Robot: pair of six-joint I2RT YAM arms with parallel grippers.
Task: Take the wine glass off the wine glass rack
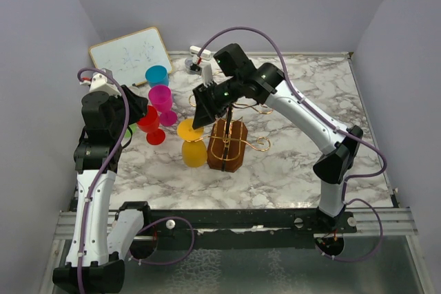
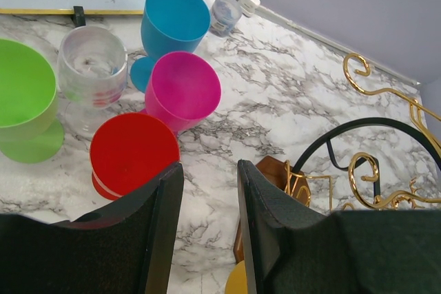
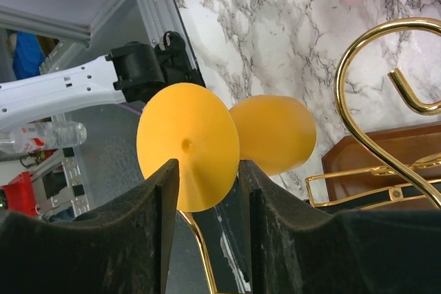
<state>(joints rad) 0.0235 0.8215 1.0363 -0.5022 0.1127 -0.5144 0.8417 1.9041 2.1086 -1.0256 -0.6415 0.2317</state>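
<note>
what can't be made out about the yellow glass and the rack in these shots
- Right wrist view: the stem of the yellow wine glass and the hook it hangs on sit behind its own foot.
- Top view: the right gripper hides its fingertips beside the glass, so contact is unclear.
- Left wrist view: the left gripper hides most of the base of the wine glass rack; the green glass is cut by the left edge.
</note>
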